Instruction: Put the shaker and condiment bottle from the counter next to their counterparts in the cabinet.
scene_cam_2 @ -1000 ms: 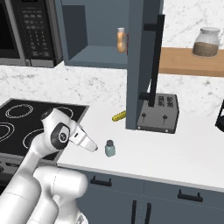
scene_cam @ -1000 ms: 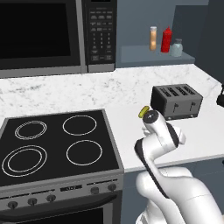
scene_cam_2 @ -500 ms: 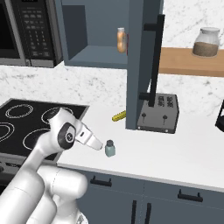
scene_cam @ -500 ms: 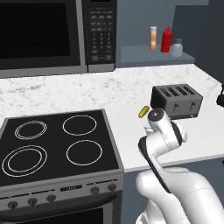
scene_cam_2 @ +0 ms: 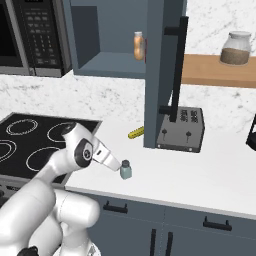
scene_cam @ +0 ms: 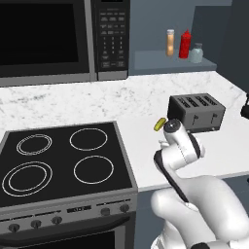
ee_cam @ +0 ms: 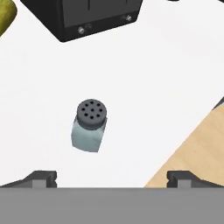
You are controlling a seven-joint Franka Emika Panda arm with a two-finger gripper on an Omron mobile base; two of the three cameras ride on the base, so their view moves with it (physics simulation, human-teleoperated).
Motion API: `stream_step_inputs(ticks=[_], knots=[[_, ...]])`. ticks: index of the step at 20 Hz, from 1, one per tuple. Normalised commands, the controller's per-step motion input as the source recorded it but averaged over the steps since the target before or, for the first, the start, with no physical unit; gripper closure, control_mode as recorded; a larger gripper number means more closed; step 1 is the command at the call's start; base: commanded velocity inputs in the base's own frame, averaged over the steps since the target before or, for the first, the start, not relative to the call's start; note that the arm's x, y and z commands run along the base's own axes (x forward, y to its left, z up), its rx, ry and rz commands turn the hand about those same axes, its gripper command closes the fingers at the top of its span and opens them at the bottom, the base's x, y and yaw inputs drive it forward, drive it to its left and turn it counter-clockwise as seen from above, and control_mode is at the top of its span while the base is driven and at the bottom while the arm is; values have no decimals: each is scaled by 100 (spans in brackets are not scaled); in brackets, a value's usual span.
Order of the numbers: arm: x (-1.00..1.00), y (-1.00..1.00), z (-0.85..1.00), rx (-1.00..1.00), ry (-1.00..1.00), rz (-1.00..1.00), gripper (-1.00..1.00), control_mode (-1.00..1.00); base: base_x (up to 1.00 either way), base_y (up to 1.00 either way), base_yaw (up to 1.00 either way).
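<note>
The shaker (ee_cam: pixel 89 124), pale blue-grey with a grey holed cap, stands upright on the white counter (ee_cam: pixel 144 83) near its front edge, also seen as the shaker (scene_cam_2: pixel 125 169). My gripper (ee_cam: pixel 113 179) is open, its fingertips wide apart just short of the shaker; from the right base camera the gripper (scene_cam_2: pixel 115 164) points at it from the left. The orange condiment bottle (scene_cam: pixel 169 43) stands on the cabinet shelf (scene_cam: pixel 160 62) beside a red squeeze bottle (scene_cam: pixel 185 44) and a twin shaker (scene_cam: pixel 196 53).
A black toaster (scene_cam_2: pixel 181 130) sits behind the shaker, with a small yellow oblong item (scene_cam_2: pixel 136 133) to its left. The open cabinet door (scene_cam_2: pixel 159 75) hangs above the toaster. The stove (scene_cam: pixel 58 160) lies to the left. The counter's edge drops off on the near side of the shaker.
The hand has stretched to the right along the counter's front and closed in on the shaker. Jaws stay wide apart. The shaker has not moved.
</note>
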Motion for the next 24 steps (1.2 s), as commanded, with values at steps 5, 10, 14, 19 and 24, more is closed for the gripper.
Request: stream_step_inputs(ticks=[5, 10, 14, 19, 24], knots=[[18, 0, -27, 1, 0, 0, -100, -100, 0, 0, 0], [22, -5, -26, 3, 0, 0, -100, -100, 0, 0, 0], [12, -18, -23, 7, 0, 0, -100, -100, 0, 0, 0], [0, -23, -16, 8, 0, 0, -100, -100, 0, 0, 0], [-1, -3, -5, 10, -2, 0, -100, -100, 0, 0, 0]])
